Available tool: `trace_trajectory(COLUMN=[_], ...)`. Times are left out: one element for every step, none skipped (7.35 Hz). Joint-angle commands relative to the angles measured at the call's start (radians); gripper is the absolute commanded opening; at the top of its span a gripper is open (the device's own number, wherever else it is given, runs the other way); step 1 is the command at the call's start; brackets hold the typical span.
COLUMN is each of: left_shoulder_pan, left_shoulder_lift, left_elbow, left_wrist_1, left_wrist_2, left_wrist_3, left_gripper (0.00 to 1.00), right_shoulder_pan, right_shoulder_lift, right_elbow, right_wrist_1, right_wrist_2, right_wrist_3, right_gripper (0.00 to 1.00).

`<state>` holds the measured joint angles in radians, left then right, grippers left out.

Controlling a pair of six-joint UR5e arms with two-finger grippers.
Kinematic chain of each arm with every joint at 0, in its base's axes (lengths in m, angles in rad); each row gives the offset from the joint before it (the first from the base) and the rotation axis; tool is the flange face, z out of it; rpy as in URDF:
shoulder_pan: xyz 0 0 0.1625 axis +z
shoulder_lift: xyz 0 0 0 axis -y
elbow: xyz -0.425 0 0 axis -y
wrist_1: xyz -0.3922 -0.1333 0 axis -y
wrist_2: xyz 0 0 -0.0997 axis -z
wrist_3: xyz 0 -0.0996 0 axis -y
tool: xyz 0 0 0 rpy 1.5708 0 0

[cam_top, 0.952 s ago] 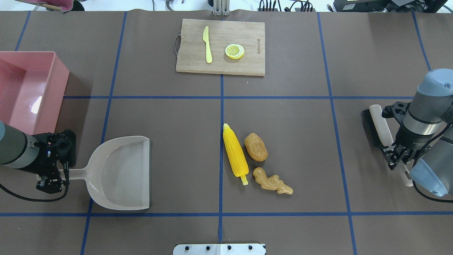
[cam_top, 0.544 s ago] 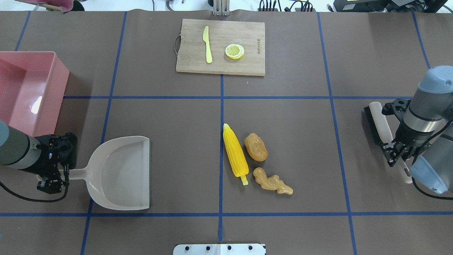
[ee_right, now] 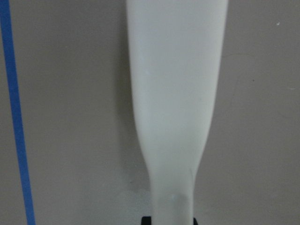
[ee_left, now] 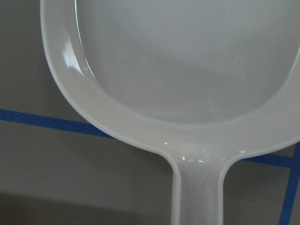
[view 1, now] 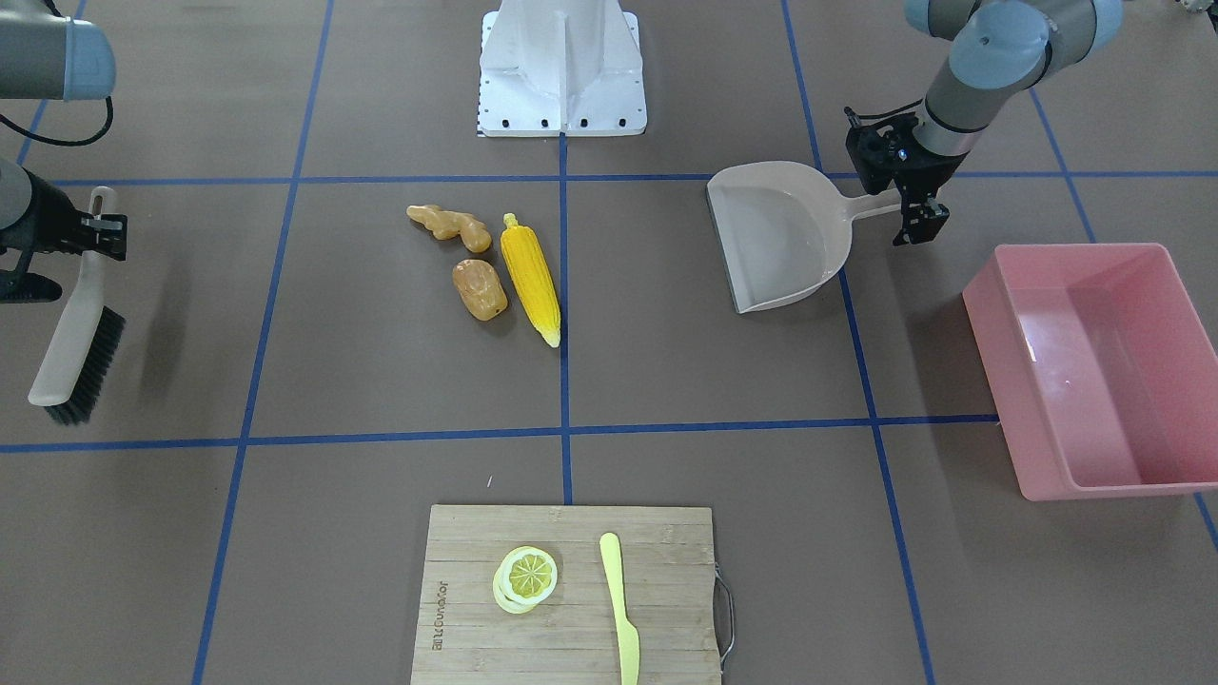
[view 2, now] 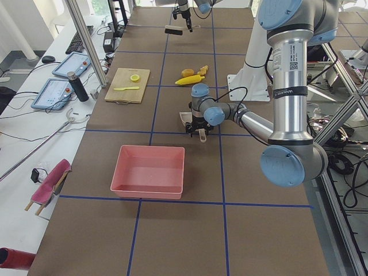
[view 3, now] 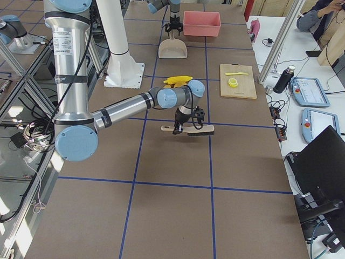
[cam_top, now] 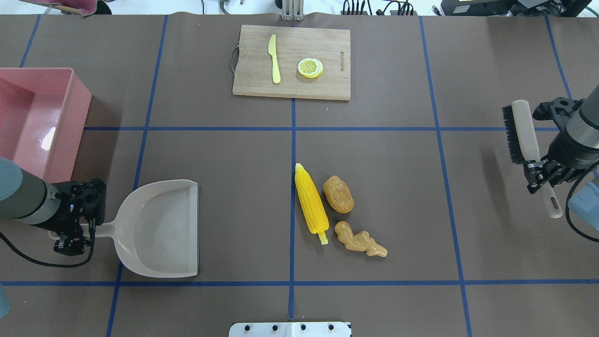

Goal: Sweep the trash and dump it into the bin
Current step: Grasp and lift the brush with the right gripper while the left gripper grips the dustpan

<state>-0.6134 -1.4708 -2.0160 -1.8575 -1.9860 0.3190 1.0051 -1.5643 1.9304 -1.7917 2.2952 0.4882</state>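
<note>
The trash lies together right of the table's middle: a yellow corn cob, a golden-brown potato-like lump and a knobbly tan ginger root. The pink bin stands at the far left. In front of it lies a beige dustpan, its mouth toward the trash. My left gripper is open above its handle, which shows below the bowl in the left wrist view. My right gripper is shut on the pale handle of a black-bristled brush, held above the table at the far right.
A wooden cutting board at the far middle carries a yellow-green knife and a lemon slice. The robot's white base plate sits at the near edge. Tablets and a bottle line a side bench.
My right arm has carried the brush farther from the robot and toward the right edge. My left gripper shifted slightly above the dustpan handle. The dustpan and trash have not moved.
</note>
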Motion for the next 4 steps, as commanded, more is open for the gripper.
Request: trace_trajectory(left_shoulder_pan=[0.003, 0.003, 0.001, 0.000], left_shoulder_lift=[0.000, 0.001, 0.009, 0.013], left_elbow=[0.006, 0.002, -0.013, -0.030], left_wrist_1=[-0.005, -0.020, -0.029, -0.026], left_wrist_2=[-0.020, -0.061, -0.066, -0.068], left_wrist_3=[0.002, 0.002, 0.002, 0.002], left_gripper=[0.09, 0.00, 0.00, 0.00], right_shoulder_pan=[0.042, 0.043, 0.074, 0.081], right_shoulder_lift=[-0.010, 0.013, 0.013, 0.030], right_elbow=[0.022, -0.022, -0.019, 0.016], right_wrist_1=[-0.005, -0.003, 0.001, 0.006], right_wrist_2=[0.065, 0.167, 0.184, 0.184], right_wrist_3=[0.001, -0.005, 0.001, -0.020], right_gripper=[0.00, 0.00, 0.00, 0.00])
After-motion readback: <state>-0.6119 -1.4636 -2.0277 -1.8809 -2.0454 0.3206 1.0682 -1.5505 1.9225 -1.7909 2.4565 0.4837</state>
